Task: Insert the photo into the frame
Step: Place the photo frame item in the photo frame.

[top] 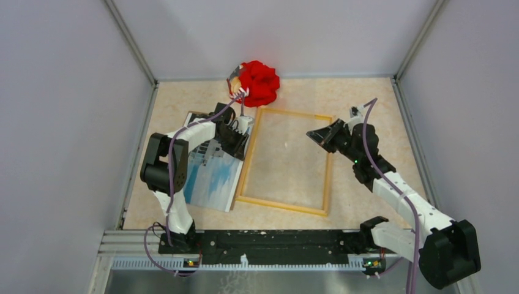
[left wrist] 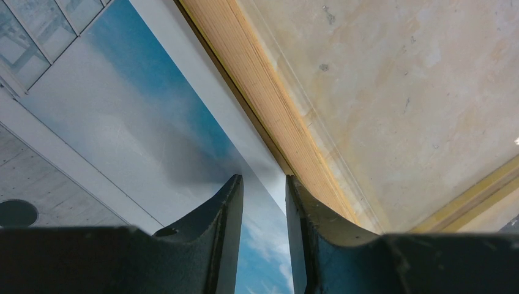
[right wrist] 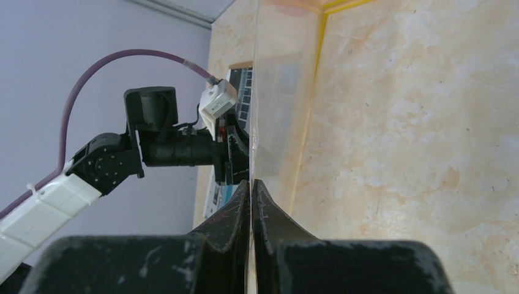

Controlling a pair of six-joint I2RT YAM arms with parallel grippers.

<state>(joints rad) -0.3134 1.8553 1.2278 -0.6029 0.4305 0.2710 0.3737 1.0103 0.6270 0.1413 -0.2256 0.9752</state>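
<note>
The frame point(top: 247, 160) lies flat mid-table with its light wood reverse up. The photo point(top: 214, 174), blue sky and pale building, lies flat against the frame's left side, partly under my left arm. My left gripper point(top: 234, 146) hangs over the photo's right edge beside the frame rail. In the left wrist view the gripper point(left wrist: 263, 184) has a narrow gap, with the photo point(left wrist: 122, 122) seen flat below and the wood rail point(left wrist: 269, 104) to the right. My right gripper point(top: 311, 133) is shut point(right wrist: 251, 184) on a thin clear pane point(right wrist: 272, 92), held edge-on over the frame's opening.
A crumpled red object point(top: 260, 82) sits at the back, just beyond the frame's far left corner. Grey walls close in the table on three sides. In the right wrist view my left arm point(right wrist: 116, 159) shows beyond the pane, and the yellow frame edge point(right wrist: 318, 55) runs alongside.
</note>
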